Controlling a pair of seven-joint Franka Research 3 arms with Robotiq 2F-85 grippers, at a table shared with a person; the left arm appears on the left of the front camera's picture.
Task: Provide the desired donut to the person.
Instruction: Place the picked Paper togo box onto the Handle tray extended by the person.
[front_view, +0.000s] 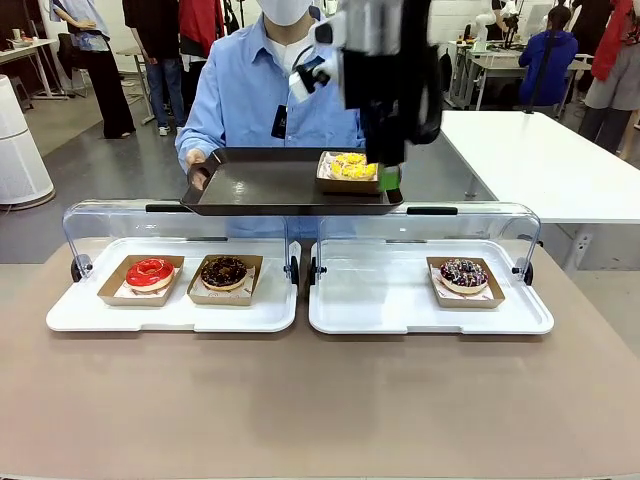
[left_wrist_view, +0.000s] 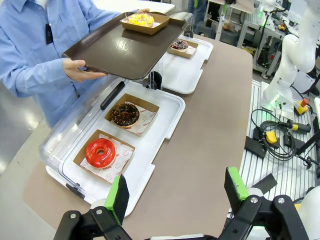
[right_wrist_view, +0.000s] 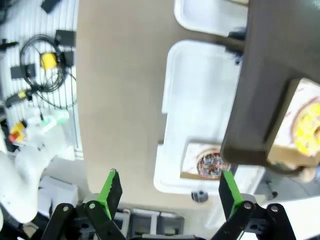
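Observation:
The person, in a light-blue shirt, holds a dark brown tray over the far side of the table. On it sits a yellow-iced donut in a cardboard box. My right gripper hangs open just right of that box, holding nothing. In the right wrist view the right gripper has its jaws wide apart, with the tray and the yellow donut off to one side. My left gripper is open and empty above the table's near side. The tray and the yellow donut show far ahead of it.
Two white display trays with raised clear lids lie on the brown table. The left one holds a red donut and a chocolate donut. The right one holds a sprinkled donut. A white table stands behind on the right.

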